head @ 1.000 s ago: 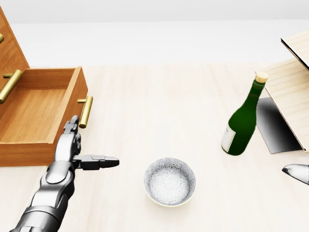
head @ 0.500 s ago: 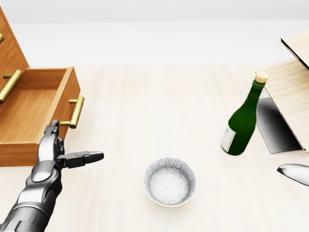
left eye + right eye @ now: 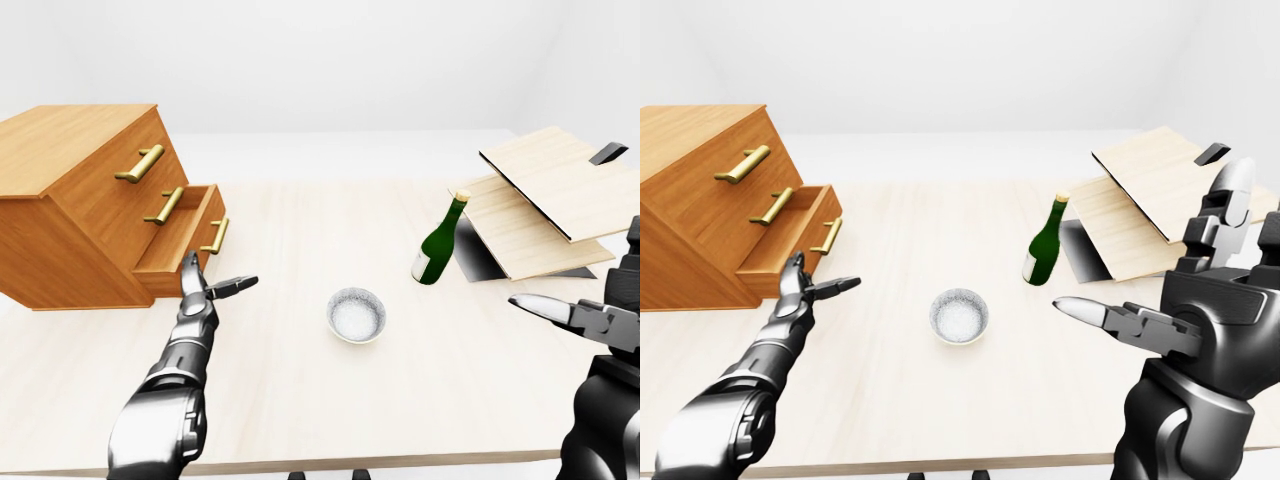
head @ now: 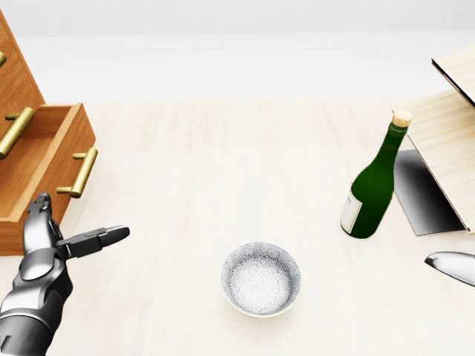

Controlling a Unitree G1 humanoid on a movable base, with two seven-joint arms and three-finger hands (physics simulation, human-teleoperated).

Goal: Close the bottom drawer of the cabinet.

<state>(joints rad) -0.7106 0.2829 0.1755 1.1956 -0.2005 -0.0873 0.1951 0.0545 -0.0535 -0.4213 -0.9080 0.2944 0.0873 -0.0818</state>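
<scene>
Left hand (image 3: 200,293) open, fingers spread, holding nothing, fingertips against front of bottom drawer (image 3: 183,238), partly open in cabinet (image 3: 75,190). Right hand (image 3: 1200,290) open, empty, well apart.

the left hand (image 3: 200,295) reaches forward on an outstretched arm, fingers spread with one pointing right, while the right hand (image 3: 1200,300) is raised at the view's right, fingers splayed apart.

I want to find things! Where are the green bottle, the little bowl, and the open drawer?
green bottle (image 4: 371,194), head view, on its glass body.
bowl (image 4: 261,279), head view, on its inside.
bottom drawer (image 3: 178,237), left-eye view, on its open inside.
</scene>
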